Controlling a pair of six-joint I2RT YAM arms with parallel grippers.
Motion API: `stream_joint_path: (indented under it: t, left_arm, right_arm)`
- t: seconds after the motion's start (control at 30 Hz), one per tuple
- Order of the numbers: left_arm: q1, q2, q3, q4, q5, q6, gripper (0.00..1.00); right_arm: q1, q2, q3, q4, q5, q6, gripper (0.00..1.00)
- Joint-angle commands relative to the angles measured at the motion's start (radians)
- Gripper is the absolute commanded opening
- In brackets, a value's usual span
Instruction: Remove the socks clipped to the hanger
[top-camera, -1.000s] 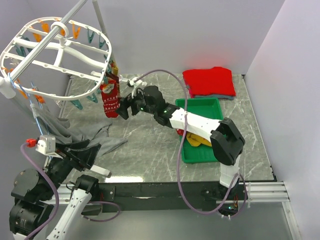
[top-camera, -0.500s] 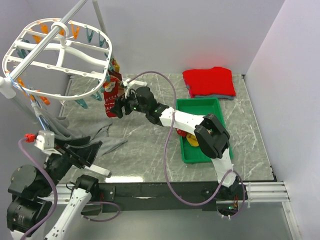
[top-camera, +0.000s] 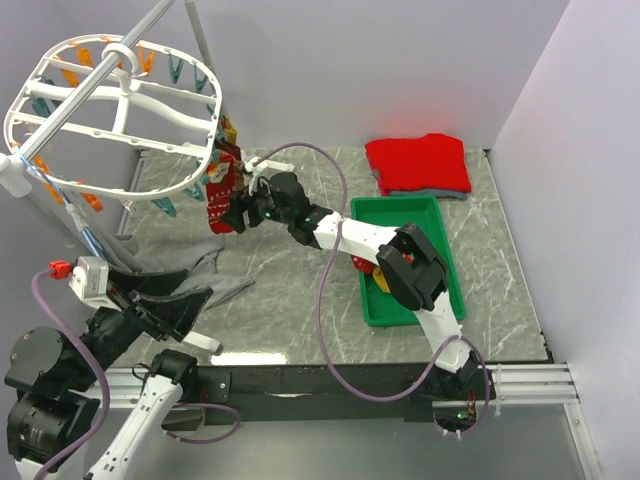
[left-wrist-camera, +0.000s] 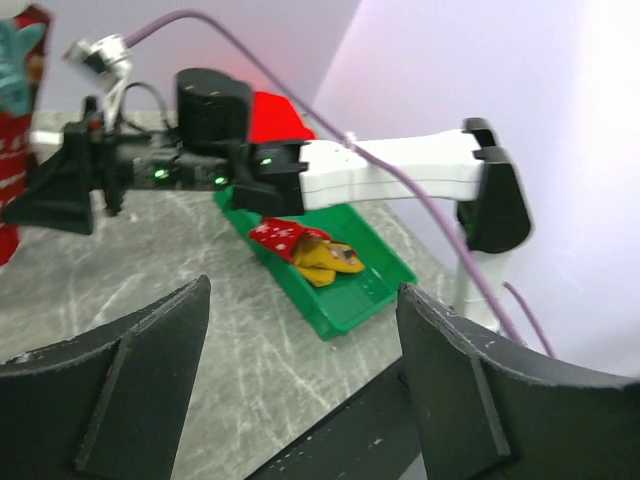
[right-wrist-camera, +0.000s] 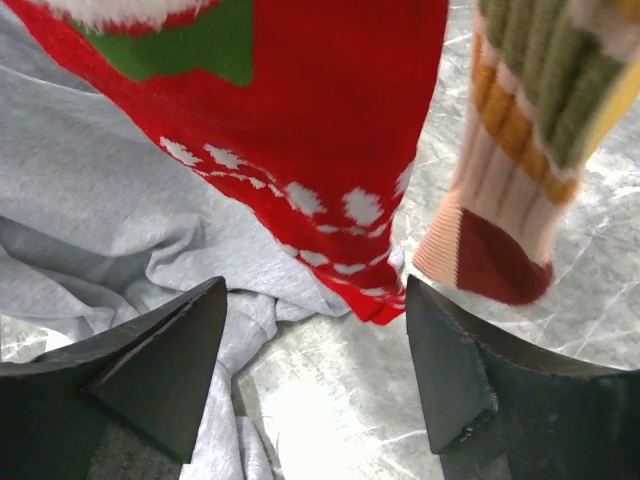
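The white oval hanger (top-camera: 214, 110) hangs at the top left, with orange and teal clips round its rim. A red patterned sock (top-camera: 217, 200) (right-wrist-camera: 300, 130) dangles from its right rim, and a striped sock with a pink and dark-red toe (right-wrist-camera: 510, 170) hangs beside it. My right gripper (top-camera: 236, 213) (right-wrist-camera: 315, 300) is open right at the red sock's lower end, whose tip lies just ahead between the fingers. My left gripper (top-camera: 185, 305) (left-wrist-camera: 300, 310) is open and empty, high at the near left. A red patterned sock (left-wrist-camera: 285, 235) and a yellow sock (left-wrist-camera: 325, 258) lie in the green tray (left-wrist-camera: 370, 290).
A crumpled grey cloth (top-camera: 190, 265) (right-wrist-camera: 100, 230) lies on the marble table under the hanger. The green tray (top-camera: 410, 220) is at the right, under my outstretched right arm (left-wrist-camera: 390, 170). A folded red garment (top-camera: 418, 163) lies at the back right, and the hanger's pole slants across the top left.
My right arm has reached further left, bringing its gripper up to the red sock, jaws slightly narrower. My left gripper's jaws have spread wider. The hanger has shifted slightly.
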Motion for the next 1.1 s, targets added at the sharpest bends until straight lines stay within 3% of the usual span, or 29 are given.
stream_joint_path:
  t: [0.0, 0.27, 0.37, 0.4, 0.43, 0.53, 0.63, 0.8, 1.07]
  left_arm:
    - [0.0, 0.049, 0.043, 0.087, 0.108, -0.013, 0.8]
    - [-0.001, 0.07, 0.046, 0.174, 0.169, -0.056, 0.8]
    - [-0.001, 0.099, 0.054, 0.195, 0.186, -0.055, 0.8]
    - [-0.001, 0.11, 0.055, 0.202, 0.192, -0.053, 0.8]
    - [-0.001, 0.124, 0.058, 0.206, 0.192, -0.05, 0.79]
    - [-0.001, 0.148, 0.049, 0.215, 0.182, -0.039, 0.79]
    - [-0.001, 0.17, 0.022, 0.231, 0.175, -0.036, 0.79]
    - [-0.001, 0.237, 0.022, 0.202, 0.14, -0.006, 0.79]
    - [-0.001, 0.305, 0.042, 0.192, 0.079, 0.034, 0.83]
  right_arm:
    - [-0.007, -0.023, 0.013, 0.081, -0.017, -0.003, 0.75]
    - [-0.029, 0.02, 0.065, 0.061, -0.02, 0.01, 0.79]
    - [-0.029, 0.016, 0.064, 0.079, -0.052, 0.019, 0.74]
    - [-0.029, 0.012, 0.061, 0.084, -0.063, 0.025, 0.65]
    - [-0.027, 0.005, 0.052, 0.087, -0.074, 0.033, 0.47]
    - [-0.026, -0.043, -0.016, 0.136, -0.141, 0.077, 0.18]
    - [-0.023, -0.118, -0.092, 0.157, -0.193, 0.134, 0.01]
    - [-0.004, -0.291, -0.183, 0.105, -0.238, 0.192, 0.0]
    - [0.01, -0.478, -0.142, -0.217, -0.273, 0.218, 0.0]
